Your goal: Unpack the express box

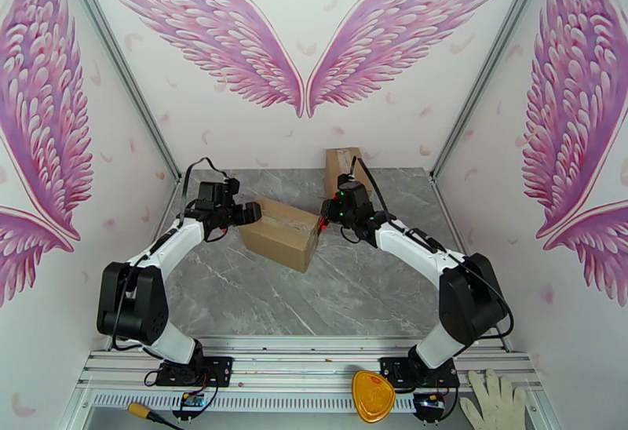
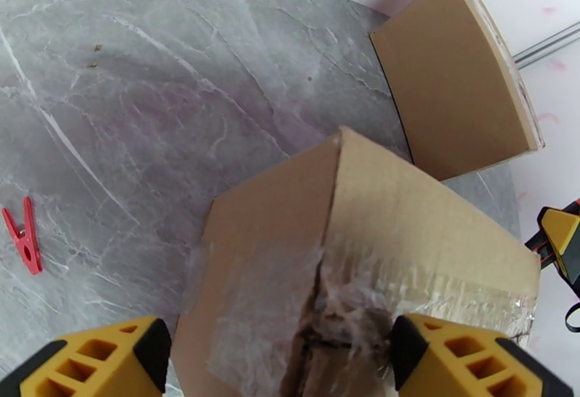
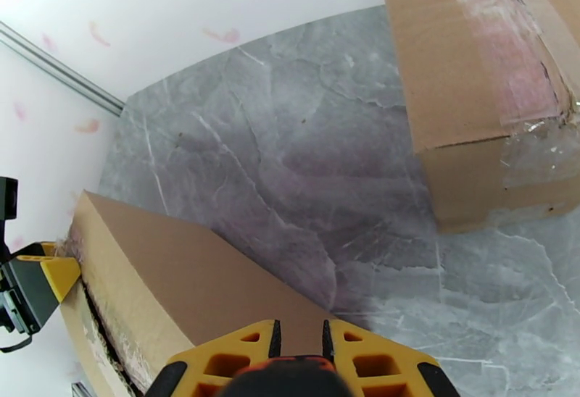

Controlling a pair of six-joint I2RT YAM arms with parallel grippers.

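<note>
While the express box lies mid-scene on the worktop, its taped left end is flanked by the wide-open, empty left hand; the right hand is nearly closed at its right end, hold unclear.

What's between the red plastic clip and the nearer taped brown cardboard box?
Left wrist view shows bare grey marble tabletop between the red plastic clip and the taped brown cardboard box.

The grey marble bench carries a taped cardboard box at centre frame, a second box upper centre, perhaps leaning on the wall, and a red clothes peg at the left wrist view's left edge.
</note>
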